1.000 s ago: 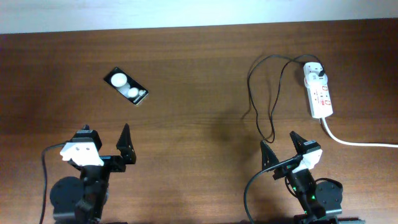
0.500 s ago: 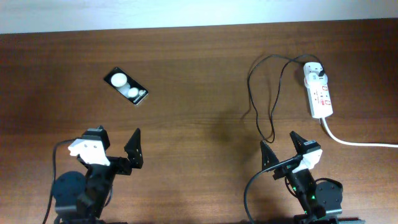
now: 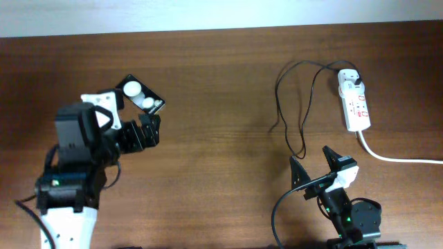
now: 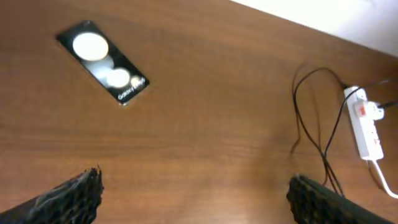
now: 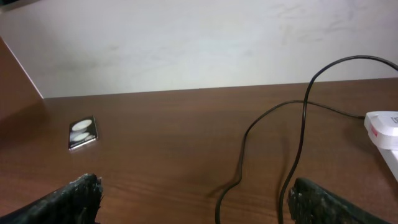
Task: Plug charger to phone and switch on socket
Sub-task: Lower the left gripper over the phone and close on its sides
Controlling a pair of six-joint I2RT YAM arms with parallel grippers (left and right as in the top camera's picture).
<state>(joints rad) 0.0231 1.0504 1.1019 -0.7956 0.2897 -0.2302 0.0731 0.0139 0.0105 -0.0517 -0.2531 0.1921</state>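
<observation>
A dark brown wooden worktop [image 3: 221,83] is seen from above, with a pale wall along its far edge. Two robot arms stand at the near edge.

The phone [image 3: 143,96], small, flat and black, lies at a slant in the far left part of the worktop. Two white round spots and a line of small white text face up. The left gripper [image 4: 196,202] hangs above the worktop just on the near side of the phone. Its two black fingers [image 4: 78,193] are spread as wide as they go and hold nothing. In the left wrist view the phone lies ahead of the left finger, not between the two.

The socket [image 3: 357,109], a narrow white power strip with small red marks, lies near the far right corner, its length running from far to near. A thick white cord [image 3: 394,159] leaves its near end and curves off to the right edge. The charger's white plug adapter [image 3: 351,77] sits in the strip's far end. From there the charger [image 3: 277,90], a thin black cable, arcs left and loops back toward the near edge. Its connector tip is too small to make out.

The right gripper [image 3: 311,158] sits low at the near right edge, just short of the cable's nearest bend. Its claw is fully spread and empty.
</observation>
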